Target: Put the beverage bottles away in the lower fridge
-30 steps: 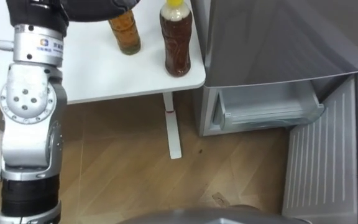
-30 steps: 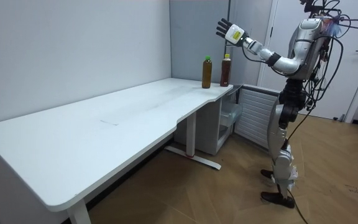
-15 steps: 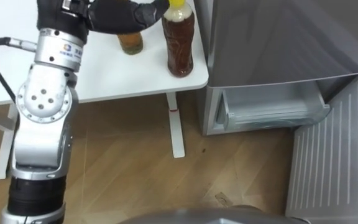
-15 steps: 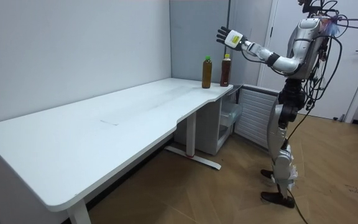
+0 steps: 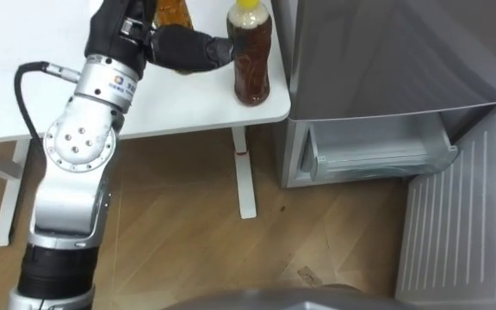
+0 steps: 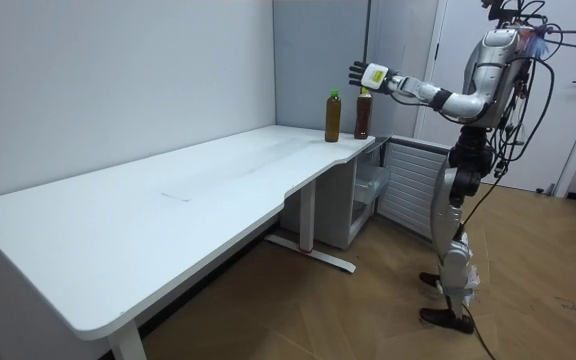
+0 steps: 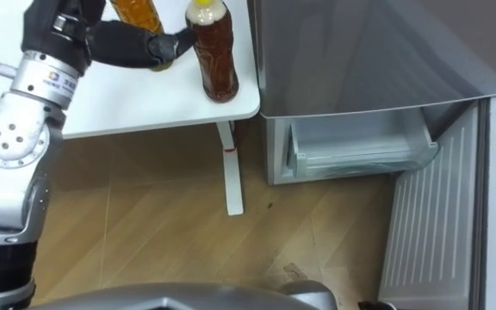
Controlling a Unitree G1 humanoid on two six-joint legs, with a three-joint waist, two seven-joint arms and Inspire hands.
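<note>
Two drink bottles stand at the corner of the white table. The dark brown one with a yellow cap is nearest the fridge, and the amber one stands just left of it, partly hidden by my hand. My left hand is open and reaches in from the left at bottle height. Its thumb points at the brown bottle's side and touches or nearly touches it. The room view has the hand with spread fingers just above the two bottles.
The grey fridge stands right of the table. Its lower door is swung open toward me, baring a pale drawer. Wooden floor lies below, and a table leg stands near the fridge.
My left arm has dropped and swung right. The hand, high above the bottles before, is now level with them, its thumb at the brown bottle. The bottles have not moved.
</note>
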